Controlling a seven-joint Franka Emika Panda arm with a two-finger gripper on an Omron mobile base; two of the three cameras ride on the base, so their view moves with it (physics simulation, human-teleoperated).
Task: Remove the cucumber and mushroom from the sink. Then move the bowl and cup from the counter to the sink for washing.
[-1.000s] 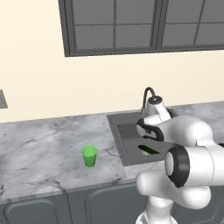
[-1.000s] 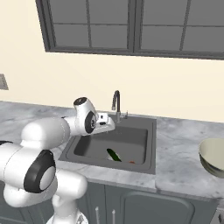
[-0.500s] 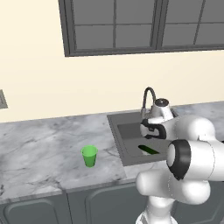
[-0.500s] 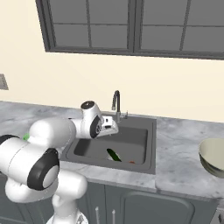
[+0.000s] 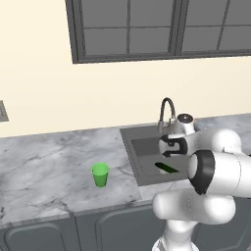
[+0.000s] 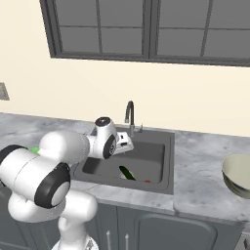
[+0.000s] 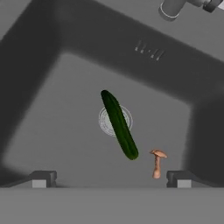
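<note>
Counter (image 5: 44, 162) carries cup (image 5: 100, 175), bowl (image 6: 238, 175); sink (image 7: 52, 131) floor: cucumber (image 7: 119, 124) below fingertips, mushroom (image 7: 157, 162) prob. lying by right tip.

i see the cucumber (image 7: 118, 124) lying in the sink (image 6: 151, 158), across its drain, with the mushroom (image 7: 157, 162) just beside one end. the cup (image 5: 100, 174) stands on the counter (image 5: 44, 162) left of the sink; the bowl (image 6: 237, 175) sits right of it.
</note>
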